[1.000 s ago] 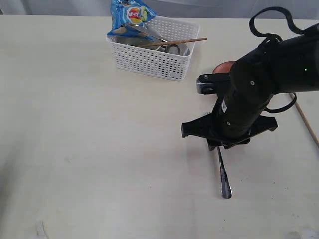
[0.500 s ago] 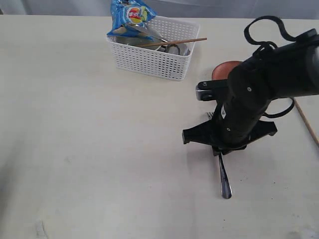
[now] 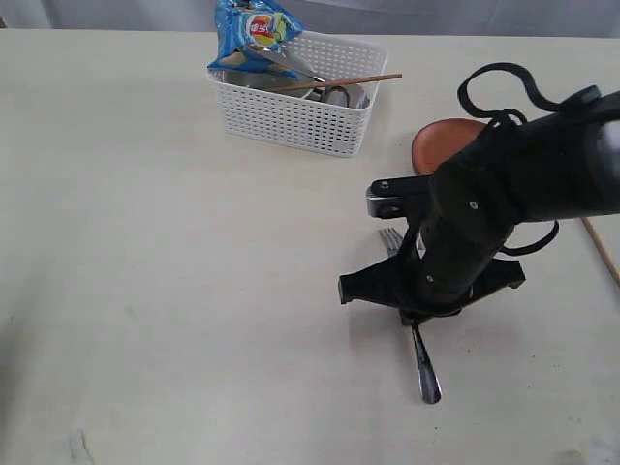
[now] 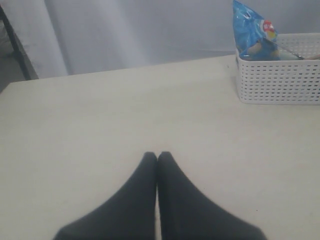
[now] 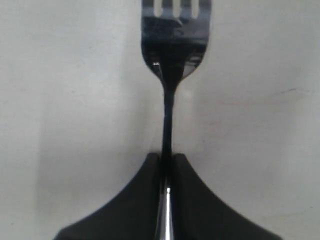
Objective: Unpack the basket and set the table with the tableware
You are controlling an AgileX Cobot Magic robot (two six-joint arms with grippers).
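Observation:
My right gripper (image 5: pixel 166 156) is shut on the neck of the steel fork (image 5: pixel 172 45), whose tines point away from the jaws just over the table (image 5: pixel 60 100). In the exterior view the fork's tines (image 3: pixel 390 237) and handle (image 3: pixel 424 373) stick out from under the right gripper (image 3: pixel 413 312). The brown plate (image 3: pixel 441 145) lies behind that arm. The white basket (image 3: pixel 300 111) stands at the back with a chopstick (image 3: pixel 339 81) and steel pieces in it. My left gripper (image 4: pixel 157 156) is shut and empty over bare table, with the basket (image 4: pixel 277 82) far ahead of it.
A blue snack bag (image 3: pixel 254 34) leans in the basket's left end, also seen as the blue bag (image 4: pixel 252 32) in the left wrist view. One wooden chopstick (image 3: pixel 601 247) lies at the table's right edge. A pale wall lies beyond the table's far edge.
The right jaws have shut on the fork. The arm and fork have shifted left and toward the front, uncovering the tines and more of the brown plate.

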